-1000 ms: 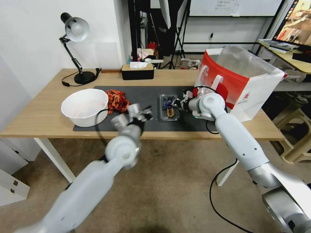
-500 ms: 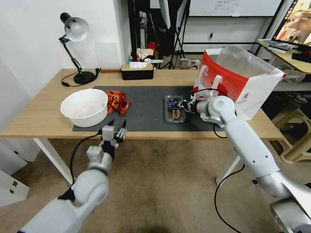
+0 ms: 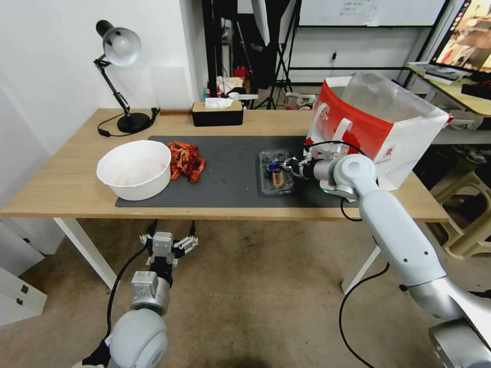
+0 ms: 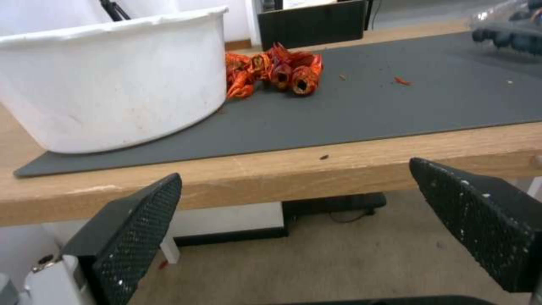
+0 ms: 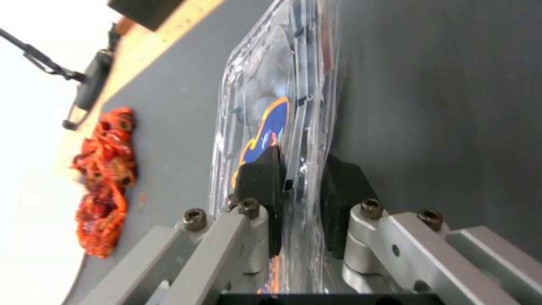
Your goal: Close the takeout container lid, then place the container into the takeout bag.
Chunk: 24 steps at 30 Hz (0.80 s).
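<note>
The takeout container, a small clear clamshell with dark berries, is on the dark mat just left of the takeout bag. The red-and-white bag stands open at the table's right end. My right gripper is shut on the container's near edge. In the right wrist view the black pads pinch the container with the lid down on the tray; the lid carries a blue-and-orange label. Whether the container touches the mat I cannot tell. My left gripper hangs open in front of the table's front edge, its fingers wide apart.
A white bowl sits at the mat's left end beside a heap of orange crayfish shells. A desk lamp and a black tissue box stand at the back. Bare mat lies between the shells and the container.
My left arm has drawn back off the table and dropped to near table-top height in front of its edge, fingers open. The right gripper and the container have shifted slightly right, toward the bag.
</note>
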Available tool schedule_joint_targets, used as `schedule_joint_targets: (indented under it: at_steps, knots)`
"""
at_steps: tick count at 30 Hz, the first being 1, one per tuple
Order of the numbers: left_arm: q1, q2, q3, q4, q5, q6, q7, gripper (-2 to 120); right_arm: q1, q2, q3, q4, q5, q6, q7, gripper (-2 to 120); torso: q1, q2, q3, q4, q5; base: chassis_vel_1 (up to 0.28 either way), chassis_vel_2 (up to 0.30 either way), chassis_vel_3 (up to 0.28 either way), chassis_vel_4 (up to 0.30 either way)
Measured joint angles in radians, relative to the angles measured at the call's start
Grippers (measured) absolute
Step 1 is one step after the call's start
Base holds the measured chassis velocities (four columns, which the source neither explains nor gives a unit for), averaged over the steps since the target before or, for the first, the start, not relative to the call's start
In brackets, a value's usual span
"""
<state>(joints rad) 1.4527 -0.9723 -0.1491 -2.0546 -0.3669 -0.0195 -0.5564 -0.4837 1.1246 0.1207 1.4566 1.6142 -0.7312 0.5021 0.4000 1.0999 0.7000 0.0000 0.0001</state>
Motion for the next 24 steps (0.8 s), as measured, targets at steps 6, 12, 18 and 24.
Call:
schedule_joint_targets:
  at_steps: [6,12,18,24]
  knots:
    - [0.005,-0.019,0.0,0.016,0.022,-0.019,0.001,100,0.006,-0.005,-0.005,0.033,-0.036,0.021,-0.051,11,0.0,0.0,0.0,0.0,-0.0001,0.0,0.0,0.0,0.0]
    - [0.014,-0.027,-0.003,0.023,0.023,-0.025,0.003,100,0.022,-0.031,-0.046,0.089,-0.138,0.071,-0.175,11,0.0,0.0,0.0,0.0,0.0002,0.0,0.0,0.0,0.0]
    - [0.018,-0.034,-0.007,0.027,0.022,-0.034,0.007,100,0.054,-0.067,-0.098,0.154,-0.272,0.163,-0.311,11,0.0,0.0,0.0,0.0001,-0.0001,0.0,0.0,0.0,0.0]
    - [0.022,-0.054,-0.009,0.028,0.025,-0.04,0.007,100,0.116,-0.11,-0.148,0.213,-0.492,0.321,-0.395,11,0.0,0.0,0.0,-0.0001,0.0002,0.0,0.0,0.0,0.0]
